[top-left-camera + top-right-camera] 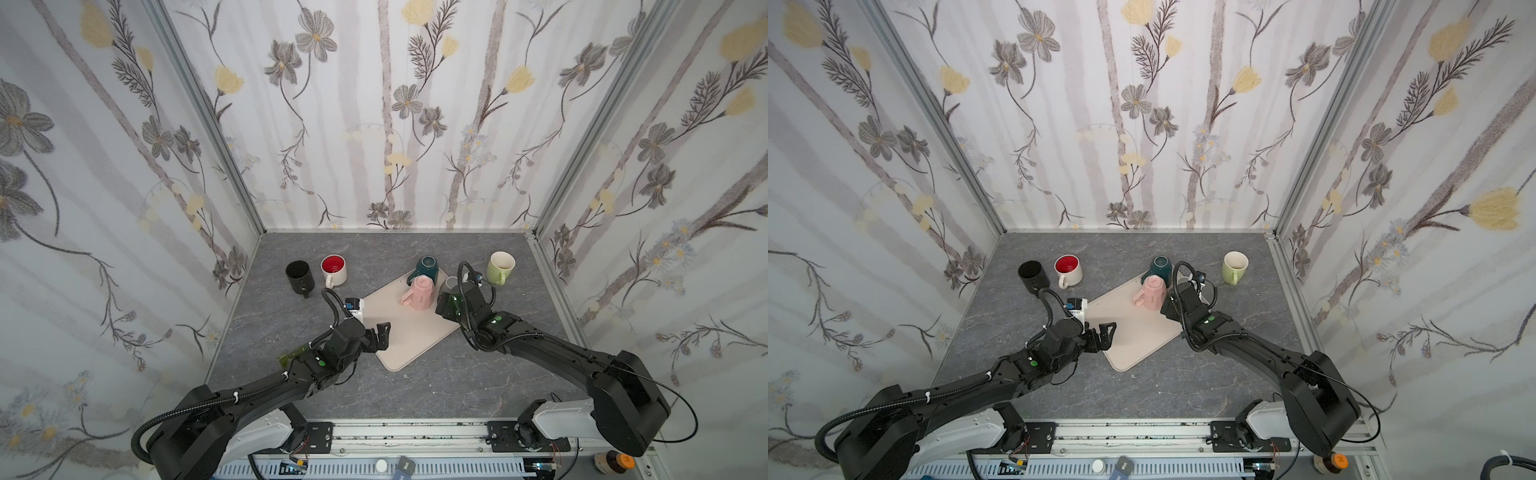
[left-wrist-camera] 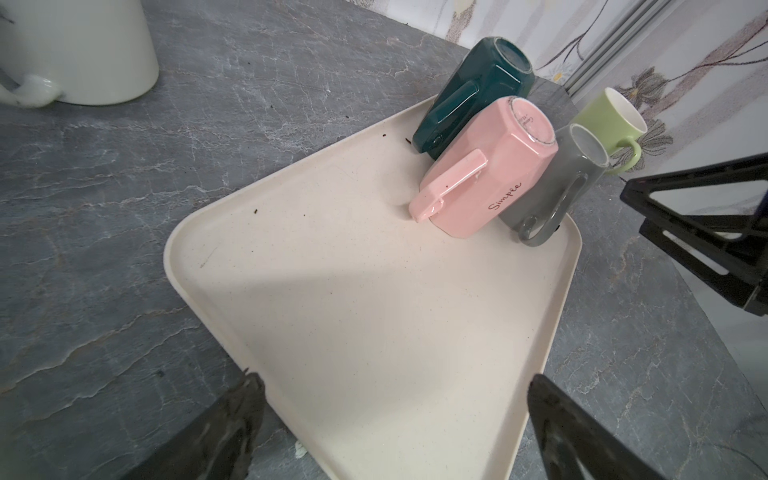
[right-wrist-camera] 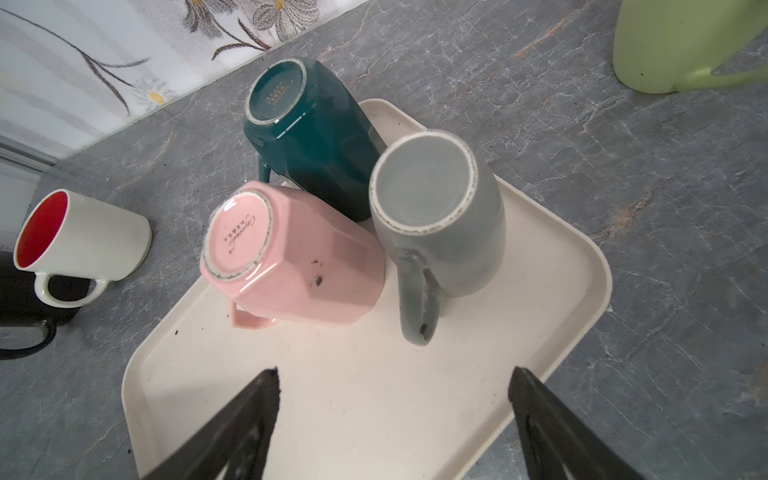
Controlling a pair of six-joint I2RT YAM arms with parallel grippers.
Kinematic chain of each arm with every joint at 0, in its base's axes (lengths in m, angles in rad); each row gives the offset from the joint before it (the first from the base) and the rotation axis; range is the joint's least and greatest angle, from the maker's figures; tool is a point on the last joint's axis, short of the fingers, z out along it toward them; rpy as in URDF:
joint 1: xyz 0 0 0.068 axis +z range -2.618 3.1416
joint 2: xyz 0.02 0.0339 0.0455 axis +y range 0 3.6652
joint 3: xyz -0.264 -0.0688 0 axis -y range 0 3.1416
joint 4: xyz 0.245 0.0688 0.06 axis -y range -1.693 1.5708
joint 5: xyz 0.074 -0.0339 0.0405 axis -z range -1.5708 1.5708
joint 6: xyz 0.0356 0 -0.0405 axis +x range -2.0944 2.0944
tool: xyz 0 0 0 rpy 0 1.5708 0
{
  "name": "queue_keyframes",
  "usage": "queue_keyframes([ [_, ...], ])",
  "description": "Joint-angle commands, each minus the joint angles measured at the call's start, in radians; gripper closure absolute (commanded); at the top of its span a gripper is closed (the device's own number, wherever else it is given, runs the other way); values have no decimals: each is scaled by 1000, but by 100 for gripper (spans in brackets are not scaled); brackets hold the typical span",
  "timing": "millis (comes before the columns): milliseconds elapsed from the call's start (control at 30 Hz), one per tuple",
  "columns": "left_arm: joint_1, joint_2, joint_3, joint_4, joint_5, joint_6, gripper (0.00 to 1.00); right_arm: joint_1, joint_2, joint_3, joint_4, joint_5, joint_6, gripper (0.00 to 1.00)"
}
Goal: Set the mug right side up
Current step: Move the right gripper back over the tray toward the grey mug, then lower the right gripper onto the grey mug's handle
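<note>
Three mugs base-up on the cream tray [image 1: 399, 336], bunched at its far right end. Pink mug [image 3: 291, 257] nearest the middle of the scene, handle toward the left, "Simple" lettered on its side. Teal mug [image 3: 316, 137] just behind it at the tray's far corner; unclear whether wholly inside the rim. Grey mug [image 3: 440, 216] to the right of the pink one, pressed against it or nearly so, handle toward the near side. Largely hidden under the right arm in both top views.

Right gripper [image 3: 395, 374] poised above the tray just on the near side of the pink and grey mugs, jaws spread wide, nothing between them, no contact with any mug. Left gripper [image 2: 395, 384] over the tray's near-left edge, well apart from the mugs, jaws likewise fully parted and empty.

Off the tray, upright on the grey marbled tabletop [image 1: 270, 324]: green mug [image 1: 500, 266] at the far right, near the grey mug. At the far left, white mug with red inside [image 1: 333, 269] and black mug [image 1: 299, 276] side by side, handles toward the near side. Dark specks on the tray's bare surface and on the pink mug's side.
</note>
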Motion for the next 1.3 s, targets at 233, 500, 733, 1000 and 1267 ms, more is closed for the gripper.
queue_keyframes([
  [233,3,-23,-7,18,-12,-18,0,8,163,81,25,-13,12,38],
  [500,4,-17,-10,24,-12,-22,0,4,258,150,-14,31,26,49],
  [733,4,-8,-10,28,-9,-23,0,-6,302,172,-52,74,56,56],
  [1000,6,-6,-9,28,-5,-27,0,-31,274,146,-66,92,60,54],
  [1267,6,-4,-9,29,-5,-27,0,-57,259,142,-48,73,33,53],
])
